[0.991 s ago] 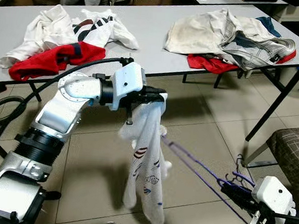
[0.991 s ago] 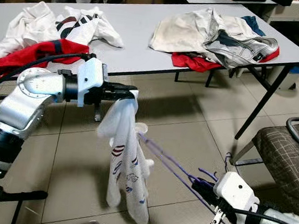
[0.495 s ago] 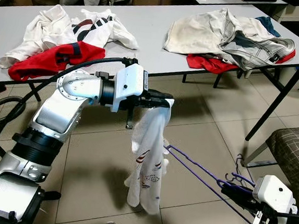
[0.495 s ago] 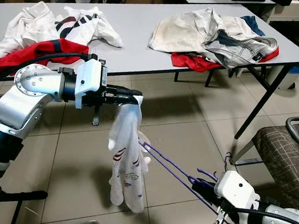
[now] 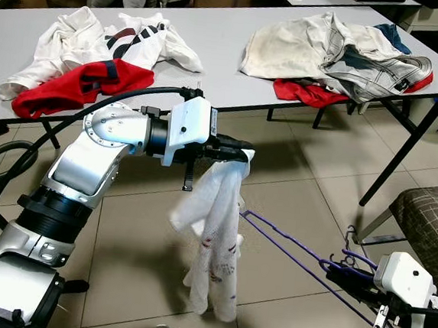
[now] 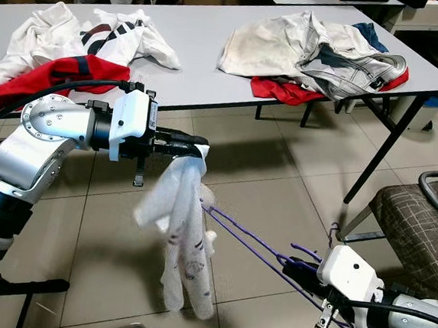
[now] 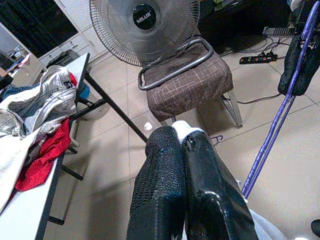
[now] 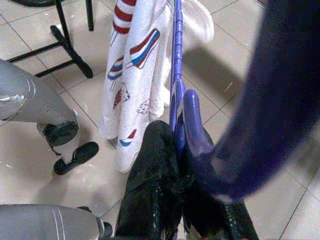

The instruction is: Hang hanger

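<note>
The left gripper (image 5: pixel 239 152) reaches out in front of the counter (image 5: pixel 221 49), its black fingers (image 7: pixel 172 190) pressed tight together on the top of a white printed garment (image 5: pixel 214 240), which dangles limp above the tiled floor (image 5: pixel 293 193), its lower end blurred. Low on the right, the right gripper (image 5: pixel 340 276) is closed around the hook end of a purple hanger (image 5: pixel 288 247), which slants up across the floor so its far end sits right at the hanging cloth; whether it goes inside the garment I cannot tell. In the right wrist view the purple hanger runs straight from the clamped fingers (image 8: pixel 150 200) up alongside the white fabric with its red and blue prints. On the counter lie two heaps of clothes: a white and red pile (image 5: pixel 98 54) on the left, a cream and grey pile (image 5: pixel 336 55) on the right. A checked chair (image 5: pixel 432 225) stands at the right edge.
</note>
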